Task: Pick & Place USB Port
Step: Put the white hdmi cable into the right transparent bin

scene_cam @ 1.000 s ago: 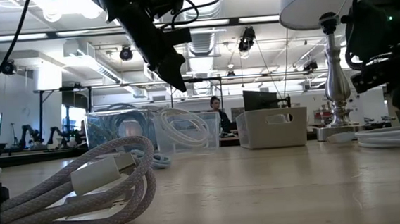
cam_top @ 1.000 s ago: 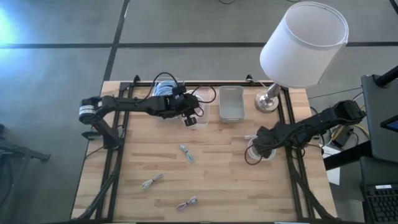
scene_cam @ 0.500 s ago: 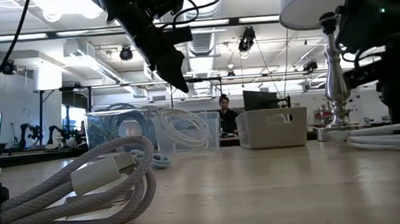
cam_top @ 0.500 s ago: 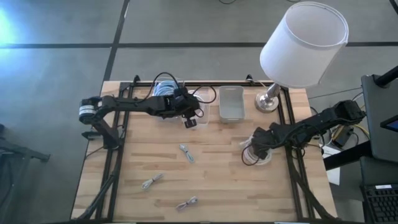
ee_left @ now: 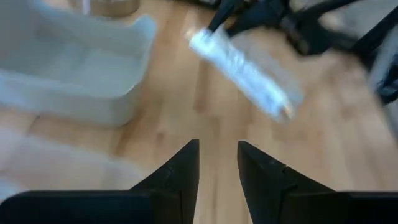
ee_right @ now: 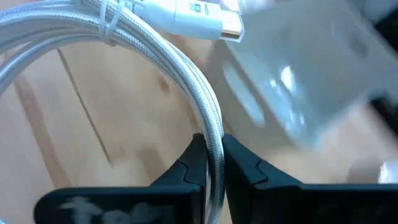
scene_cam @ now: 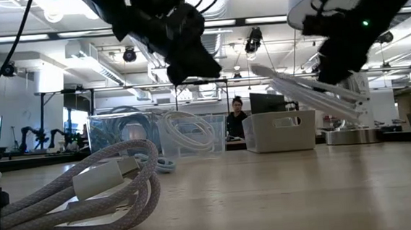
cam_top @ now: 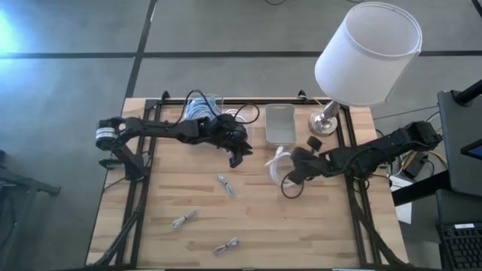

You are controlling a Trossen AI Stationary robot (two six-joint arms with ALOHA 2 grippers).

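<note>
White USB cable coil (ee_right: 155, 56), plug prob. toward clear bin (cam_top: 280, 124).

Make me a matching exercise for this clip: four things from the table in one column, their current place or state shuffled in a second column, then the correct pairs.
Things
1. white coiled cable
2. right gripper
3. left gripper
4. grey bin

Places or states
A. stands at the table's far edge, next to the lamp base
B. shut on a strand of cable
C. hangs in the air above the table, lifted
D. holds nothing, fingers apart over bare wood

Pairs: 1-C, 2-B, 3-D, 4-A
</note>
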